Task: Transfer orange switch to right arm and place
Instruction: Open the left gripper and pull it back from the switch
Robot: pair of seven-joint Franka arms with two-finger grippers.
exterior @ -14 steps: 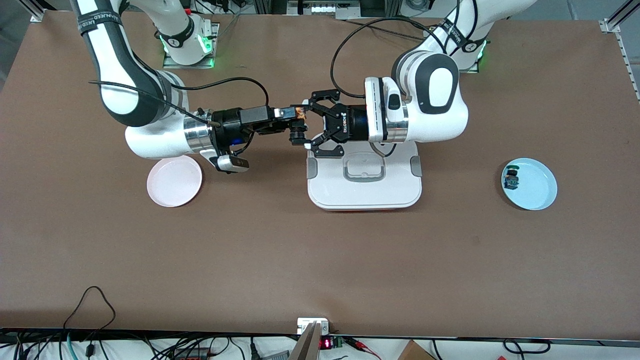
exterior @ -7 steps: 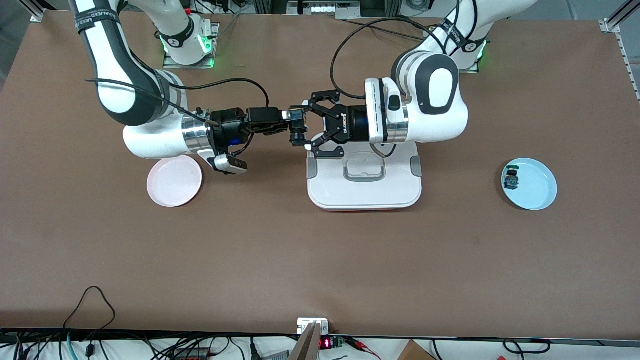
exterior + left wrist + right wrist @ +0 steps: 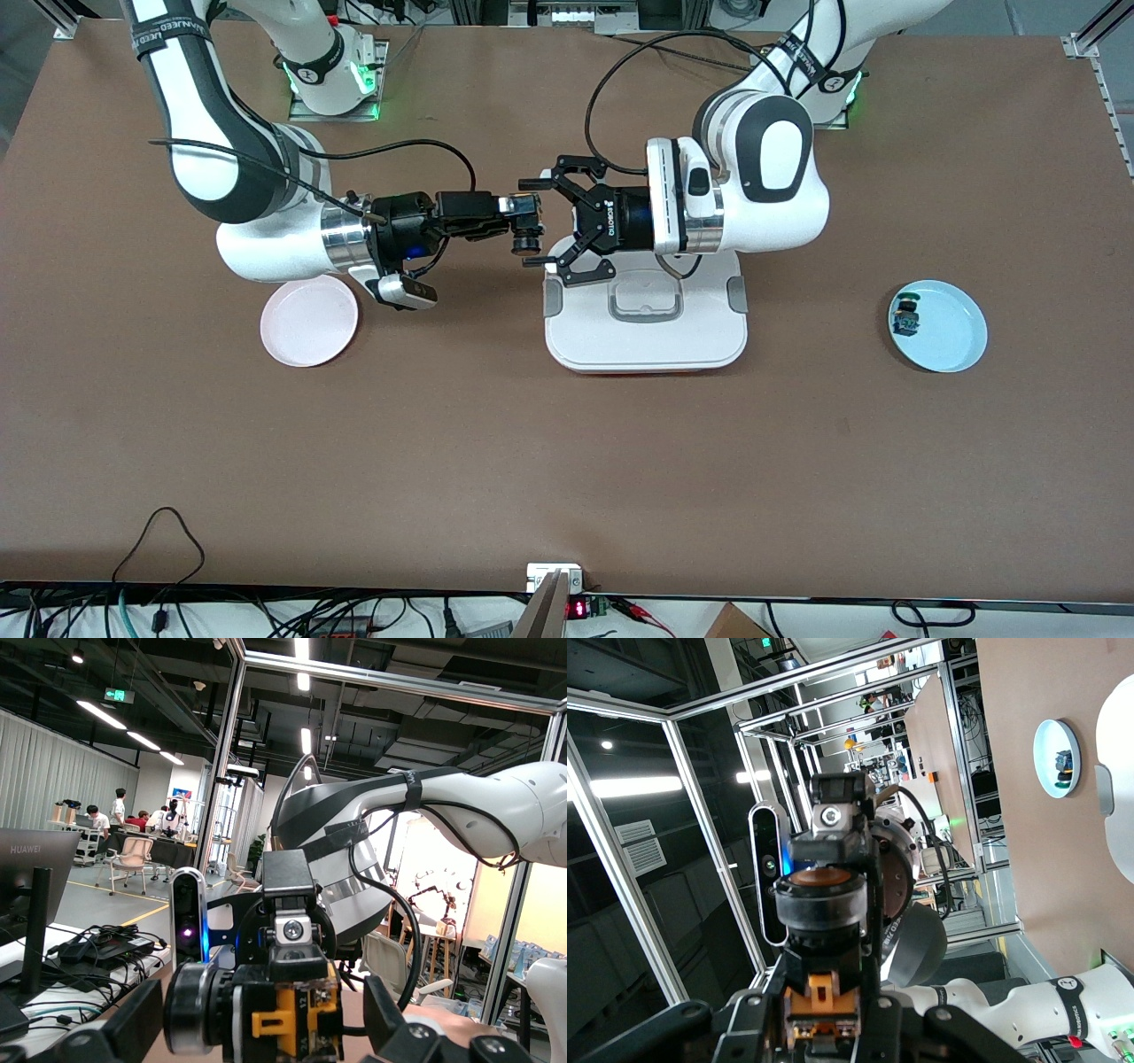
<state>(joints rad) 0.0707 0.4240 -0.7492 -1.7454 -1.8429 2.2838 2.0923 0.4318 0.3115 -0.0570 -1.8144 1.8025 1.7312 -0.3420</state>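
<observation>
Handover midair: right gripper [image 3: 523, 215] pinches orange switch [image 3: 531, 237], long axis sticking out level from its fingertips. Left gripper [image 3: 542, 223] spread wide, flanking the switch without contact, free to retreat.

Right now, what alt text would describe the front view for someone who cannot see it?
Above a brown table, the right tool holds the orange switch while the left tool stands open around it, near a white tray.
</observation>
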